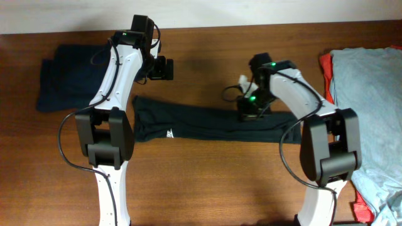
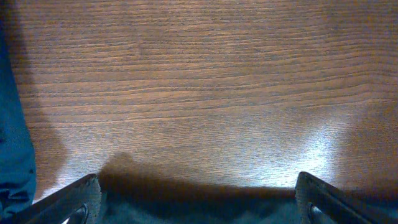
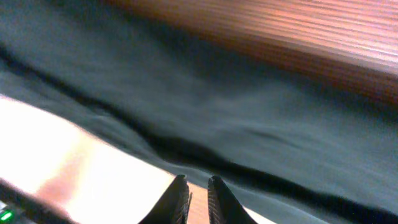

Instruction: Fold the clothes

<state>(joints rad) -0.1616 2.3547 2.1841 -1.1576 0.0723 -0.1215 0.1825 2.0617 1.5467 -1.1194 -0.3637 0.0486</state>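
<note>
- Black T-shirt (image 1: 207,122), folded into a long narrow band, lies flat across the middle of the desk (image 1: 207,188). The right end effector (image 1: 248,114) is directly over it, a little to the right of its middle.
- A small white mark (image 1: 171,134) shows near the band's left end, well apart from the right end effector and nearer the left arm.
- From the right wrist, dark cloth fills the space ahead of the fingers (image 3: 179,194), with bare wood beyond it. The picture is blurred.
- These fingers are almost pressed together, with only a thin slit between them and no cloth visible in the slit.
- Left end effector (image 1: 162,68) hangs over bare wood past the far edge of the shirt, clear of it. Its fingers (image 2: 81,194) are spread wide, with wood grain and the dark shirt's edge between them.
- A navy garment (image 1: 63,81) lies on the outer side of the left end effector, near it.
- A light grey-blue garment (image 1: 370,107) is heaped well to the outer side of the right end effector, on top of a red one (image 1: 325,66).
</note>
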